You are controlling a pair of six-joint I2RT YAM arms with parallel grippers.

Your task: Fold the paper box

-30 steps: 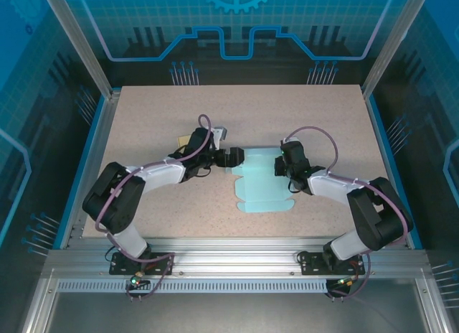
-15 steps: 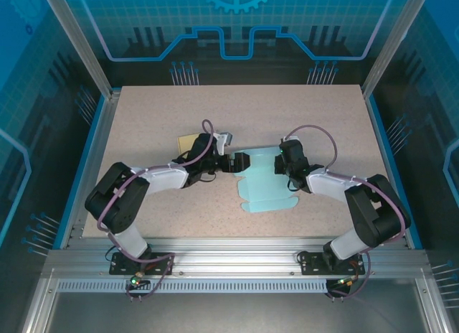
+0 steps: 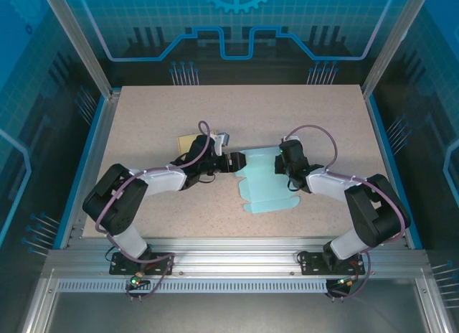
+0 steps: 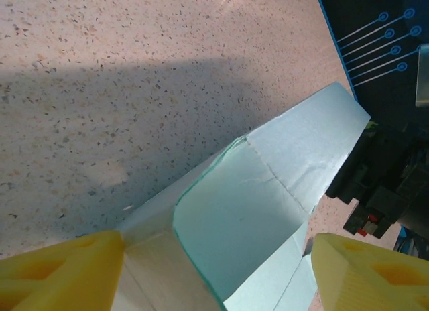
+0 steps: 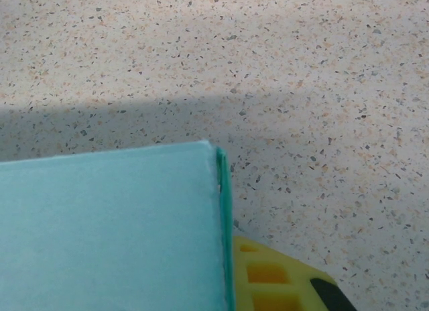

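The flat pale teal paper box (image 3: 264,182) lies on the speckled beige table (image 3: 158,110), just right of centre, between the 2 arms. The right gripper (image 3: 283,169) is pinched on the box's far right edge, with the sheet lying over its lower yellow finger (image 5: 281,277). The left gripper (image 3: 237,162) stands wide at the far left edge, 1 partly raised flap (image 4: 241,217) between its yellow fingertips (image 4: 60,271). The step in hand, I judge, is folding that flap. The next move calls for closing on it and turning it along its crease while the right anchors the sheet.
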